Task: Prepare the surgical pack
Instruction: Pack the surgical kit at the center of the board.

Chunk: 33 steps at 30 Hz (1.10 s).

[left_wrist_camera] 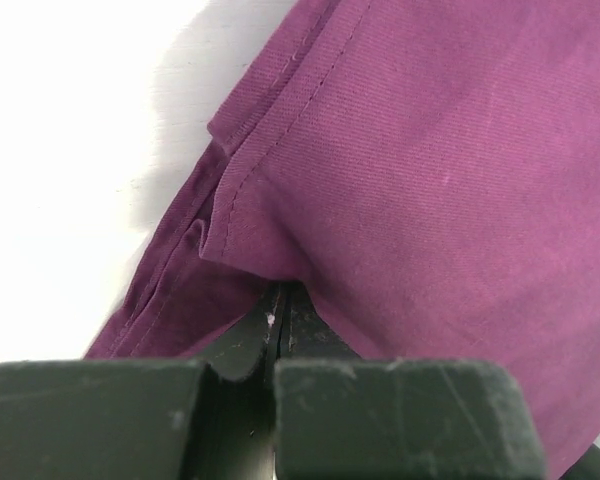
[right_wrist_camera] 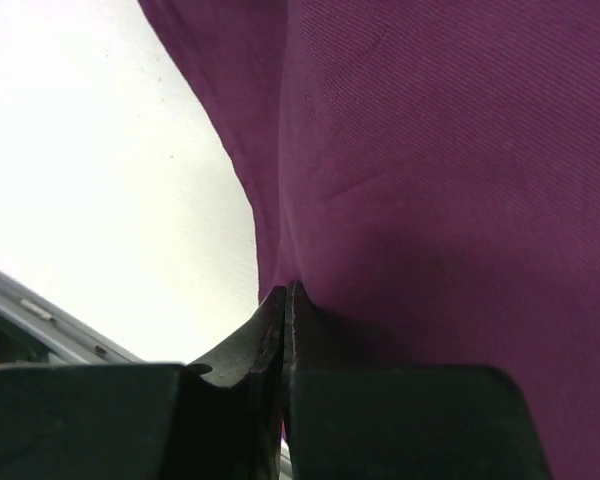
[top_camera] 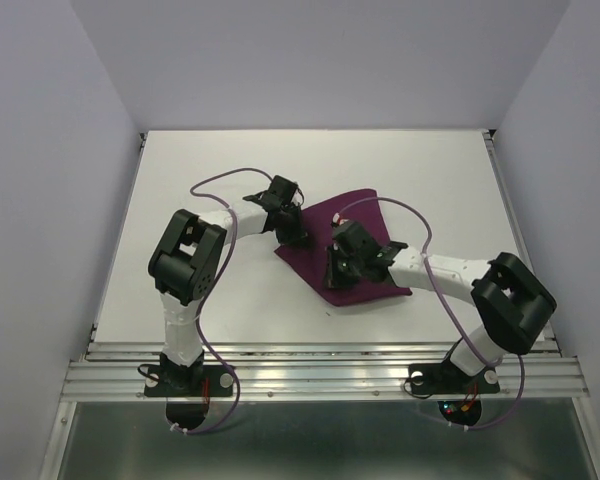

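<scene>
Both pincers pinch the dark-purple cloth (top_camera: 318,222) on the white worktop (top_camera: 380,160).

You see the cloth lying in the middle of the worktop, a little to the right, with folds along its left side. Your left pincer (left_wrist_camera: 280,320) is closed narrow on a fold beside the stitched hem at the left edge. Your right pincer (right_wrist_camera: 285,300) is closed tight on the near edge, the side toward the metal rail (top_camera: 320,365). From above, both wrists stand over the cloth and cover a good part of it. The right arm's purple cable (top_camera: 420,225) arcs over the cloth's far corner. If something lies under the cloth, you cannot tell. In both wrist views the cloth runs out of the picture.
</scene>
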Available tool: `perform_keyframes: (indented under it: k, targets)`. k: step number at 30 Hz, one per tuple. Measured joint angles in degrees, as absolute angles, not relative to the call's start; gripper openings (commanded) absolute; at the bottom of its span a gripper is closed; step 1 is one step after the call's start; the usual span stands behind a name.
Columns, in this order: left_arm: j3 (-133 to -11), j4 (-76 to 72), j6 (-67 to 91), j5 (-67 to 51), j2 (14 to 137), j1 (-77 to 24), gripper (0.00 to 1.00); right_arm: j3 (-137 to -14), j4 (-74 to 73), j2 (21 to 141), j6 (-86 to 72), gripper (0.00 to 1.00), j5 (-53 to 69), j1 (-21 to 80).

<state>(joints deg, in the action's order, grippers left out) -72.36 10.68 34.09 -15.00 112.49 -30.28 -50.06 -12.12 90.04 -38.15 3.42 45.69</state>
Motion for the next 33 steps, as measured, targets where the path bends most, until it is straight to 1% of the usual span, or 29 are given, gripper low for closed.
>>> perform_keyframes:
  k: [8, 13, 19, 22, 28, 33]
  targets:
    - [-72.79, 11.25, 33.71, -14.02, 112.49, -30.33, 0.00, -55.68, -18.55, 86.41, -34.57, 0.01, -5.72, 50.76]
    - [-72.88, 11.38, 33.67, -13.72, 112.49, -30.33, 0.00, -54.43, -19.09, 87.24, -34.41, 0.01, -9.17, 52.97]
    - [-72.88, 12.14, 33.65, -13.47, 112.14, -30.28, 0.00, -51.94, -19.29, 91.94, -35.83, 0.01, -12.03, 53.34]
    - [-72.84, 13.67, 33.65, -13.30, 110.52, -30.11, 0.00, -52.27, -20.62, 91.31, -35.59, 0.01, -13.10, 53.34]
    - [-73.89, 14.63, 33.65, -13.10, 104.40, -29.36, 0.00, -58.57, -22.35, 89.12, -33.91, 0.01, -16.38, 52.90]
    - [-77.21, 14.37, 33.71, -13.08, 104.55, -28.99, 0.00, -64.93, -22.13, 89.12, -32.67, 0.01, -18.13, 50.22]
